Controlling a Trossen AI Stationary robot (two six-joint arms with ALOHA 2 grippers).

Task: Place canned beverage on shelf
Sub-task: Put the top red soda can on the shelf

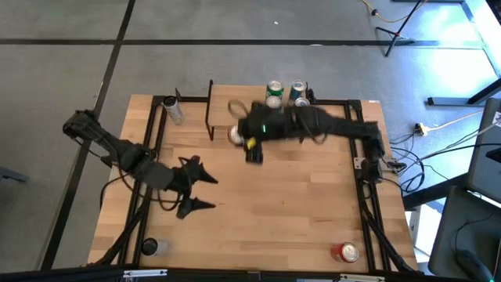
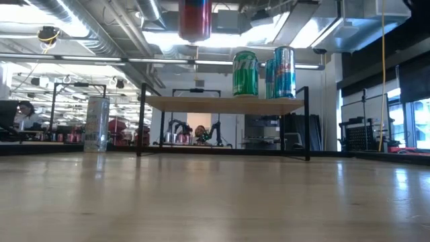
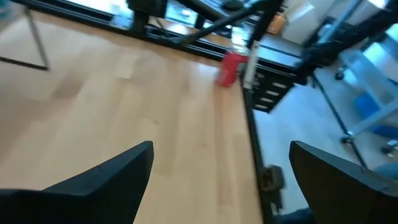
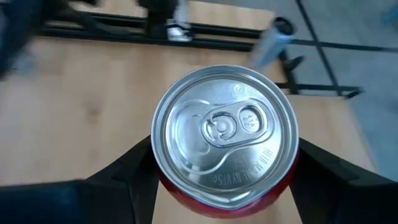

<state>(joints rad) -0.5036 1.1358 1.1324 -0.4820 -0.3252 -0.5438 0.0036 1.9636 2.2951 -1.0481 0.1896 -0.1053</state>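
Cans stand scattered across the wooden table [image 1: 258, 196], and several are only partly seen. At the left, the left gripper [image 1: 202, 191] hovers above the table's middle-left with its two fingers spread wide and nothing between them; its wrist view looks past them to a blurred red can [image 3: 231, 67] near the table's edge. A slim silver can [image 1: 172, 109] stands near the far left corner, just left of the shelf, and another can [image 1: 149, 247] sits at the near left corner, its colour hard to make out. The shelf [image 2: 225, 104], a light wood plank on thin black legs, runs along the far edge; from above, the right arm crosses over it and hides part of its top. The right gripper [image 1: 239, 135] pinches a red can with a silver lid [image 4: 225, 134] by its sides, held upright in the air above the shelf's left part; in the low view this can [image 2: 195, 18] is cut off by the picture's top edge, well clear of the plank. Right of it, a green can [image 2: 245, 74] and a blue can [image 2: 283, 72] stand on the shelf's right half, close together. The blurred red can from the wrist view stands alone at the near right corner.
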